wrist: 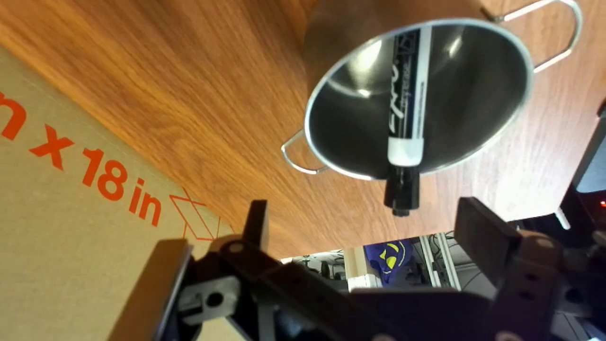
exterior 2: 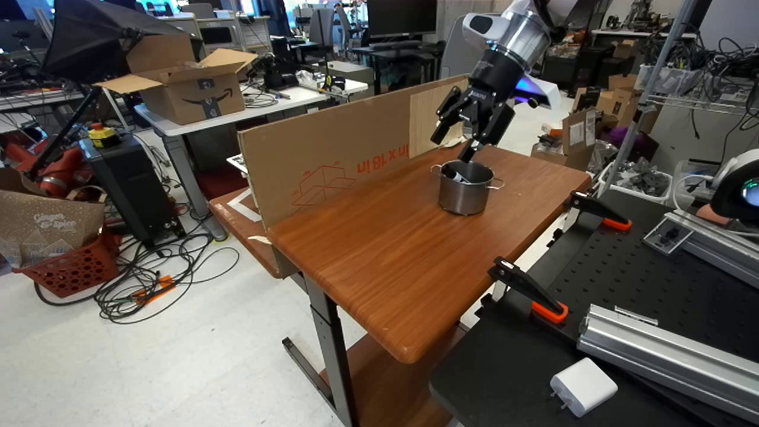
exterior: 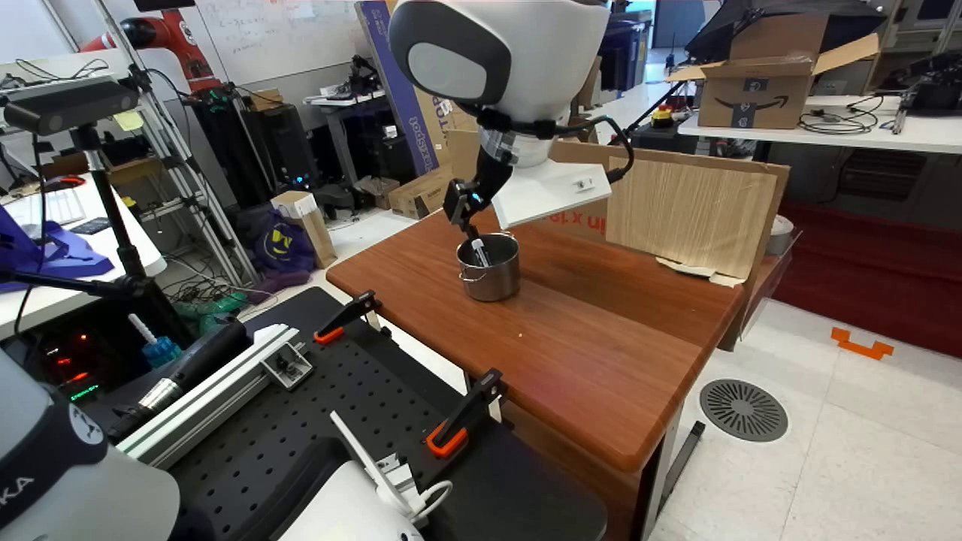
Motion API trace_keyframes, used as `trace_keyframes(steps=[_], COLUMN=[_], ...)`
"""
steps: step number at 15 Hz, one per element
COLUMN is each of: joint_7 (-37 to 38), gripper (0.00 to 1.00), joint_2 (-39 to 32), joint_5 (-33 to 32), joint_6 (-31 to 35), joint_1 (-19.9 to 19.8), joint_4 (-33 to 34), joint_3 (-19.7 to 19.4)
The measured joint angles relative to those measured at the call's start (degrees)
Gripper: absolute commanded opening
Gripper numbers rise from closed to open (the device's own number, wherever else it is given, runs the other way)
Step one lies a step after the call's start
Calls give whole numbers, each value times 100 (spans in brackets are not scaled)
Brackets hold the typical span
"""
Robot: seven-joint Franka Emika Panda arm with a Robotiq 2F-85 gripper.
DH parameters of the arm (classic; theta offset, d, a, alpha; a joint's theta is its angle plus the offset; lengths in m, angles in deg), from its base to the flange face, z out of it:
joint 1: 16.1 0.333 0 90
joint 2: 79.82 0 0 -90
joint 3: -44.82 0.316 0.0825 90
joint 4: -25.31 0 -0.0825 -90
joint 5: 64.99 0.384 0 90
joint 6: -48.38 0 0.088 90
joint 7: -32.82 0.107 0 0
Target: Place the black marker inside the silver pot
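Wrist view shows the black marker (wrist: 409, 102) tilted inside the silver pot (wrist: 466, 99), its long axis running nearly straight up and down that view, black cap (wrist: 402, 187) toward the gripper (wrist: 364, 215). Its jaws stand wide apart, gripping nothing, with both fingers (wrist: 487, 232) clear of the marker. The round metal pot has thin wire handles (wrist: 578, 24) and sits on a wood-grained tabletop (wrist: 222, 113).

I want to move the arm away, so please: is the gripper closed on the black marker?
No, in the wrist view the gripper is open, its fingers wide apart with the black marker touching neither.
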Motion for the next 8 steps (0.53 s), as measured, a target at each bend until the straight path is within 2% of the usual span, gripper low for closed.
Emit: trace_keyframes(steps=[5, 8], joint_7=[526, 605], gripper=[100, 100], joint_2=[634, 693], joint_5=[-92, -128], joint_6=[256, 338], joint_1=[219, 246], joint_4=[-323, -413], joint_3=[-2, -9])
